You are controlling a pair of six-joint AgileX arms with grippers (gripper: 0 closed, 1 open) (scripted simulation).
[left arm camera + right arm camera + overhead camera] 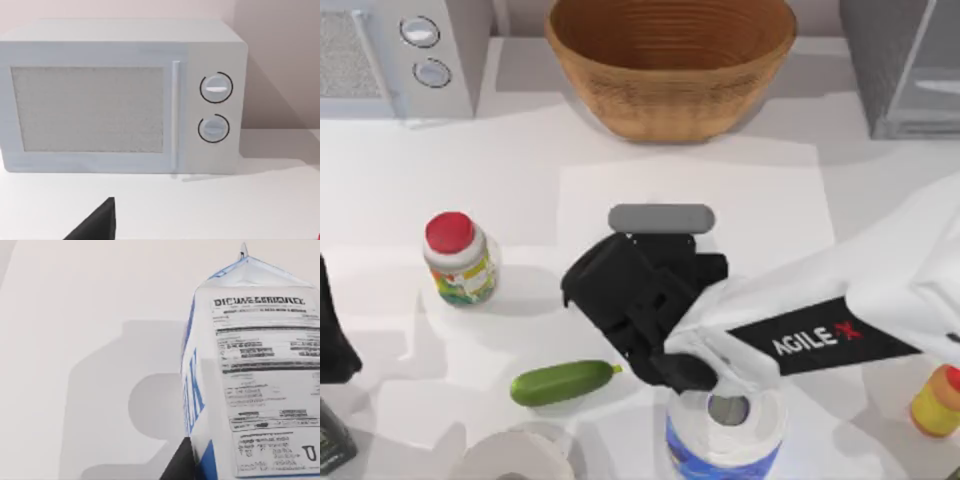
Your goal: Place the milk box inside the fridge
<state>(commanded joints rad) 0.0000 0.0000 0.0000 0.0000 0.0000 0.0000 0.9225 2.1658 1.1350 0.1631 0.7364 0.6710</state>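
**Inspector:** Begin at the right claw (pixel 630 290).

**Assessor:** It hangs low over the middle of the worktop (pixel 410 180), on the white AgileX arm reaching in from the right. The wrist view puts the milk box (pixel 260 390) immediately in front of it, lying on its side on the worktop, with a dark part of the claw at its lower corner. I cannot tell whether the claw is spread or already pinching the carton.

**Inspector:** Handling of the carton?

**Assessor:** In my judgement it is light, with thin walls that would dent under a hard squeeze. The printed faces look smooth and may slip. The grip belongs on two opposite flat faces, about mid-height and below the gabled top, and the carton should be kept steady.

**Inspector:** Containers?

**Assessor:** The fridge (pixel 900 70) stands at the far right corner, well apart from the carton. The part in view shows a pale inner panel with nothing on it. The woven basket (pixel 670 100) at far centre appears empty. The microwave (pixel 120 100) at far left has its door closed. The contents of the red-capped jar (pixel 460 258) cannot be read.

**Inspector:** And the rest?

**Assessor:** A cucumber (pixel 565 382) and a paper roll (pixel 725 430) lie near the claw. The left claw (pixel 332 335) is parked at the left edge, and I cannot tell its state.
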